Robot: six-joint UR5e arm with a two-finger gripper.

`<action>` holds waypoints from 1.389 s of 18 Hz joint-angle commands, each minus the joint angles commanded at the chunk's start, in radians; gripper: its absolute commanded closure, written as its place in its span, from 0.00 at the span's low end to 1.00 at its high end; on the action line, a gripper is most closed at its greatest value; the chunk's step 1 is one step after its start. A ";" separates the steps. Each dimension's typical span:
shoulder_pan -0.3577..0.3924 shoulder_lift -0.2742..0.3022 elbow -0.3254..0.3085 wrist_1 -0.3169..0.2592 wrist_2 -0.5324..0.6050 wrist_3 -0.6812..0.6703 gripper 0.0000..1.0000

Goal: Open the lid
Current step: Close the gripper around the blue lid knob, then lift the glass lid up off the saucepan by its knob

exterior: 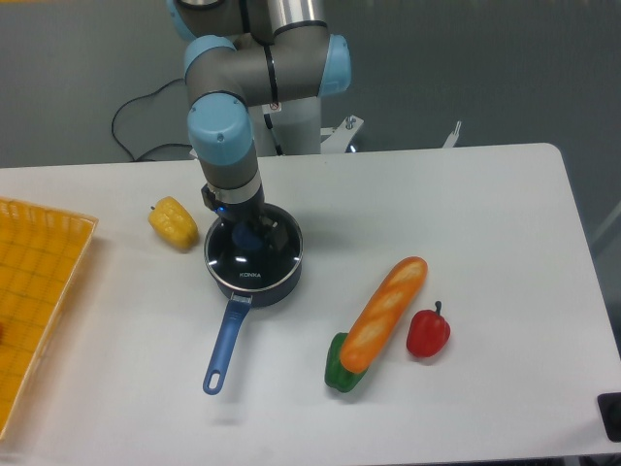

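Lid (254, 260): sits on the dark blue saucepan (277, 283), toward the bench's (466, 214) rear left.
Pincer (246, 236): down at the lid's blue knob; fingers hidden by the wrist, so its grip cannot be told.
Yellow pepper (174, 222): just left of the pan.
Baguette (384, 313): leans on the green pepper (339, 374), nearer the front edge.

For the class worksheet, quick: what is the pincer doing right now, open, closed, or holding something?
Pincer: down at the blue knob of the lid, which sits on the saucepan; open or shut cannot be told.
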 joint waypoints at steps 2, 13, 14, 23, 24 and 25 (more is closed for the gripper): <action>0.000 0.000 0.003 -0.002 0.000 -0.002 0.35; 0.003 -0.002 0.021 -0.015 0.003 -0.002 0.48; 0.005 -0.002 0.028 -0.026 0.003 0.000 0.48; 0.015 -0.002 0.147 -0.120 0.003 0.070 0.48; 0.020 0.000 0.152 -0.118 0.003 0.096 0.48; 0.028 0.000 0.164 -0.120 0.002 0.122 0.48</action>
